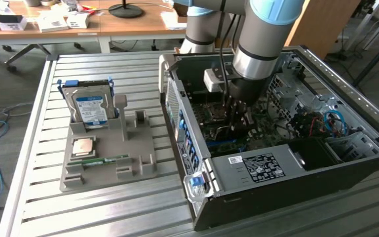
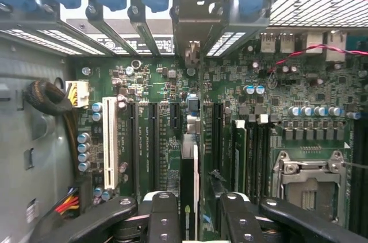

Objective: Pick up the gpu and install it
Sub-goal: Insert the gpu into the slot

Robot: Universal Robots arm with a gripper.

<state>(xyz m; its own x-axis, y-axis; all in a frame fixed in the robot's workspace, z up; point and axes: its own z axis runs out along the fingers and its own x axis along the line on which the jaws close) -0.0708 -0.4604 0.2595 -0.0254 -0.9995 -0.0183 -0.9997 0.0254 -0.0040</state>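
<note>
**GPU upright at the slot, fingers closed on it**

The gpu (image 2: 190, 174) stands on edge among the expansion slots of the motherboard (image 2: 144, 139). Its metal bracket end sits up against the rear wall of the computer case (image 1: 196, 143). The gripper (image 2: 201, 214) straddles the card from above. The fingers (image 2: 164, 220) stand moderately apart, stopped against the card between them, so they are clamped rather than parted.

Judged from this, the pick-up and the carry are done and the card is at its place. Whether it is pressed fully home I cannot tell.

The wrist view gives the card's thin top edge, the neighbouring slots and the bracket openings. The exterior view gives the wider setting: the arm reaches down into the open case on the slatted table (image 1: 77, 212). Beside the case sits the grey holder (image 1: 130, 168) with the hard drive (image 1: 91, 108) and the memory stick (image 1: 100, 160) in it.
</note>
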